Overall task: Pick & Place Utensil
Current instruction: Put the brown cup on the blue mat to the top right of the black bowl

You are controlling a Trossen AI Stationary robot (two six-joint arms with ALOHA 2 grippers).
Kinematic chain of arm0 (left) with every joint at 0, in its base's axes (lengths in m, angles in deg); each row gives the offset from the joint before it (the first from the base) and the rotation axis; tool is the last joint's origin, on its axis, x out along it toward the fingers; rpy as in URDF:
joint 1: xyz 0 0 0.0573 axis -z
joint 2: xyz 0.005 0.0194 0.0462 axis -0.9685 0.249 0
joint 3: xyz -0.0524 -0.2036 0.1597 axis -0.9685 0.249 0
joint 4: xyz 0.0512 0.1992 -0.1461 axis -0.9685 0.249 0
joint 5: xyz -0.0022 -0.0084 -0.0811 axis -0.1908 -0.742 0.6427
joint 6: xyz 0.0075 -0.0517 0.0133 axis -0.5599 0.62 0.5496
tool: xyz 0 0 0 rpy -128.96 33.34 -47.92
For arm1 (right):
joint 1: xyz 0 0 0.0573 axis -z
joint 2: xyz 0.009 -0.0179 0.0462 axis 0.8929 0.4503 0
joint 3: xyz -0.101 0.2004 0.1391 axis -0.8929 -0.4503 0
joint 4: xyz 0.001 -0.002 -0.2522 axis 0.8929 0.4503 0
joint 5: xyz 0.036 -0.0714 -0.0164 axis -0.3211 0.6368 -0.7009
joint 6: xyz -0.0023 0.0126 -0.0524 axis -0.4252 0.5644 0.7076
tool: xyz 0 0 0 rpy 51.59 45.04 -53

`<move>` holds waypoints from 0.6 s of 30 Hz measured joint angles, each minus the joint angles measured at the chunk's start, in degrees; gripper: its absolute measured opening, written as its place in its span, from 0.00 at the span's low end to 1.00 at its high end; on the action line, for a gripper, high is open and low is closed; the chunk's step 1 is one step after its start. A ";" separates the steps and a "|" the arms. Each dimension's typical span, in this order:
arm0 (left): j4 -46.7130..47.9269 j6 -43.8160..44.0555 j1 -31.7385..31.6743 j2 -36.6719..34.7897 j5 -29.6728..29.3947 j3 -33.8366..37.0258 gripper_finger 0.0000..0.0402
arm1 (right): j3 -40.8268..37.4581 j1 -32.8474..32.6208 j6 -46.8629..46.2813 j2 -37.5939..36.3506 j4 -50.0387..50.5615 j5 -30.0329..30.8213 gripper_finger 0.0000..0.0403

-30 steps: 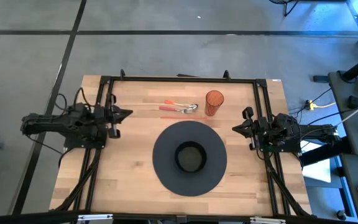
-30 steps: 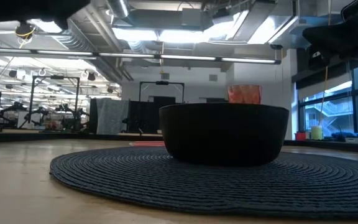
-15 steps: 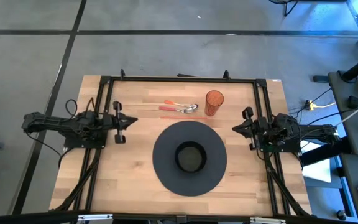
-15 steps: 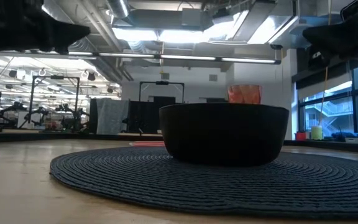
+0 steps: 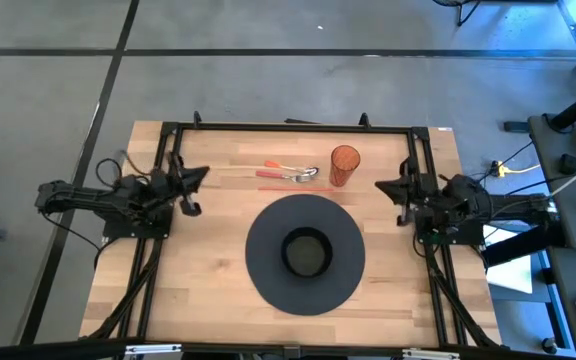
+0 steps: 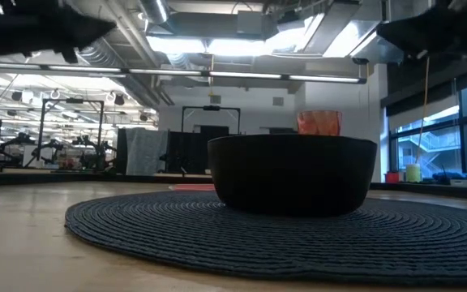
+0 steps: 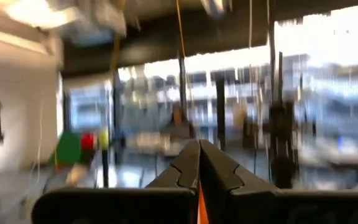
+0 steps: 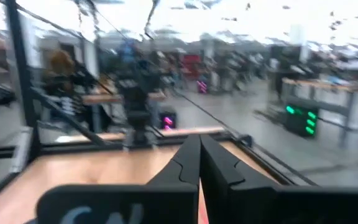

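Note:
Utensils with orange handles and silver heads lie flat on the wooden table, just beyond the mat's far side. An orange cup stands to their right. A black bowl sits in the middle of a dark round woven mat. My left gripper hovers shut over the table's left part, left of the utensils. My right gripper hovers shut near the right rail, right of the cup. Neither touches anything.
A black metal frame runs along the table's far, left and right edges. Bare wood lies left and right of the mat. Beyond the table are grey floor and, to the right, a desk with cables.
My left gripper reached a little toward the table's right, then swung back and toward the far edge, its tip now angled at the far right. My right gripper shifted toward the far edge. Utensils, cup, bowl and mat stayed put.

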 joint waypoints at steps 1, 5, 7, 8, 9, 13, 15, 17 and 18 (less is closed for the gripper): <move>-1.68 0.01 -0.01 0.04 0.51 -0.06 0.00 | 1.93 0.02 -0.01 2.63 0.67 0.70 0.01; -1.77 -0.12 0.00 0.12 3.94 0.02 0.00 | 11.53 0.02 -1.76 13.56 6.11 4.18 0.01; -0.71 -0.46 0.00 0.37 4.62 0.02 0.01 | 17.27 0.02 -3.39 18.42 10.98 6.96 0.01; 0.05 -0.42 0.00 0.37 4.58 0.02 0.01 | 20.46 0.02 -4.13 20.78 14.23 7.96 0.01; 0.63 -0.02 0.00 0.37 4.43 0.02 0.01 | 23.53 0.02 -4.64 22.84 17.97 8.97 0.01; 2.17 0.54 0.00 0.39 4.23 0.02 0.01 | 34.66 0.00 -8.32 30.67 34.41 14.09 0.01; 2.10 -0.02 0.00 0.37 3.95 0.02 0.01 | 40.03 0.04 -8.86 33.82 40.85 14.97 0.01; 2.04 -2.19 -0.02 0.39 2.94 0.02 0.01 | 45.22 0.03 -7.42 36.85 46.50 14.96 0.02; 1.90 -3.28 0.00 0.38 2.19 0.02 0.01 | 47.82 0.16 -6.04 38.32 49.05 14.94 0.03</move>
